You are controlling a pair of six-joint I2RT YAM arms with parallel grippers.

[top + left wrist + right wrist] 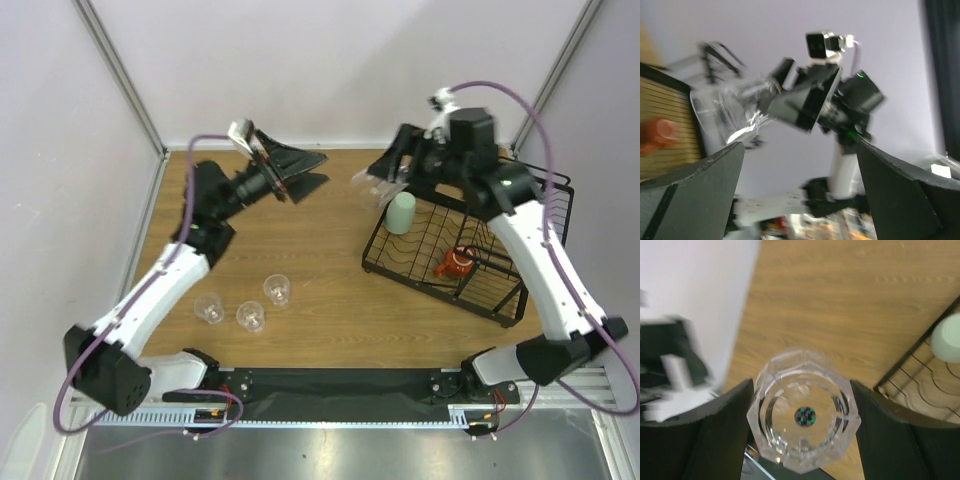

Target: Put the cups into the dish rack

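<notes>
Three clear tumblers (250, 316) stand loose on the table (330, 250), nearest, on the left side. Further back and right, the rack (505, 295) holds the orange mug (457, 264) and, beyond it, the mint cup (401, 212). Farthest, the right claw (388, 178) clasps a fourth tumbler (805, 412) by its sides, its length in line with the claw, just off the rack's far-left corner. The rack lies to its right and nearer. The left claw (300, 172) gapes wide, empty, well apart from the loose tumblers.
</notes>
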